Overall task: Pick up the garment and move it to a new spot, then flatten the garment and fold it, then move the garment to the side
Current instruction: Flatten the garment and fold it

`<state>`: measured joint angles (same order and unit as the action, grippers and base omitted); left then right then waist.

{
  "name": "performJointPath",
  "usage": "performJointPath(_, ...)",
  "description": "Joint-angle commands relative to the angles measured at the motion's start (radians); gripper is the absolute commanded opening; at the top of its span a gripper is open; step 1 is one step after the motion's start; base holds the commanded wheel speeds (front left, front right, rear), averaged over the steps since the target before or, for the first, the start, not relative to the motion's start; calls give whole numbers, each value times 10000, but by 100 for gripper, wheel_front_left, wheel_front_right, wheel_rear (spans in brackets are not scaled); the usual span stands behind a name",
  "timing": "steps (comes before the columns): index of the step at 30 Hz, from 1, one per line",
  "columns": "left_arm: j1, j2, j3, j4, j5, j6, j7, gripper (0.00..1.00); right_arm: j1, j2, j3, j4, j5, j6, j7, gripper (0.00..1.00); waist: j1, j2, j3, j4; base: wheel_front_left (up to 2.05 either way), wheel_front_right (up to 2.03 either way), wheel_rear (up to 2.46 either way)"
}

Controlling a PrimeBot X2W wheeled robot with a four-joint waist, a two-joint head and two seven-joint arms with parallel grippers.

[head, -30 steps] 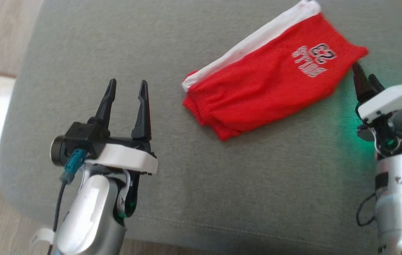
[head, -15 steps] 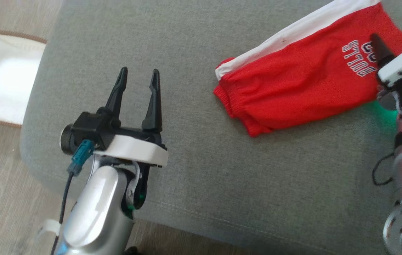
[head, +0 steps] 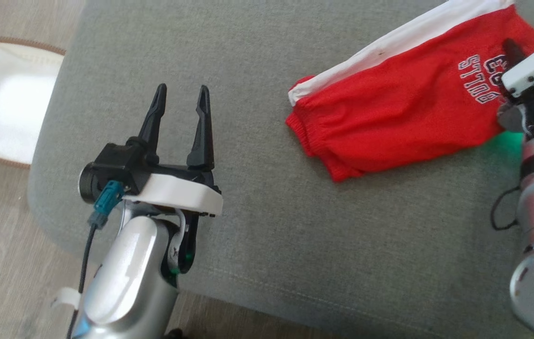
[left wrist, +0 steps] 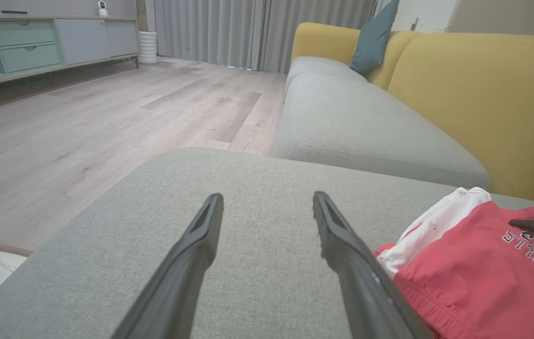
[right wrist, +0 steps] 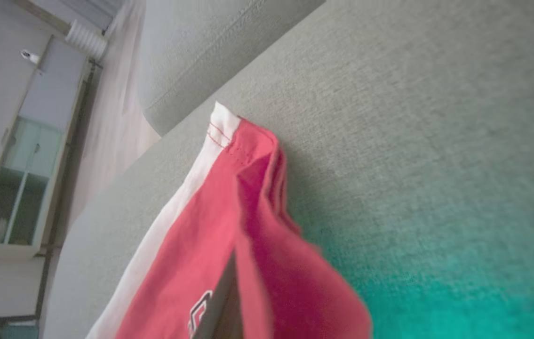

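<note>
left gripper (head: 181,94): fingers spread, empty, above cushion (head: 295,235) near its left edge | shorts (head: 389,113): red, at cushion's far right | right gripper (head: 512,51): on shorts' printed end, grip unclear

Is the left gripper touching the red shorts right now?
Apart. The head view shows a plain strip of bare grey cushion between the open left gripper and the near end of the red shorts.
</note>
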<state>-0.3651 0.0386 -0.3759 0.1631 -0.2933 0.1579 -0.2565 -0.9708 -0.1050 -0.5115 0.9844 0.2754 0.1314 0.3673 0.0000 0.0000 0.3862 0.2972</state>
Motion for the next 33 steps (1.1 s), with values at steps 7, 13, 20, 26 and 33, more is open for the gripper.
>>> performJointPath(7,70,116,575,-221,186,-118,-53,100,851,518,35,-81,1121,-7,-1262,0,0,0,-713,-1007,0,0,0)
performJointPath(13,357,116,710,-153,419,-228,-53,100,1622,543,987,160,2702,-7,-2050,0,0,0,-1336,-1679,0,0,0)
performJointPath(20,747,116,881,-79,550,-294,-53,100,2753,545,2366,134,4590,-7,-2804,0,0,0,-1931,-2188,0,0,0)
performJointPath(26,1207,116,943,-141,615,-294,-53,100,3822,546,3529,-232,6147,-7,-3838,0,0,0,-2314,-2499,0,0,0)
performJointPath(33,1529,116,970,-152,734,-373,-53,100,4258,547,4890,-470,6800,-7,-5249,0,0,0,-2399,-2620,0,0,0)
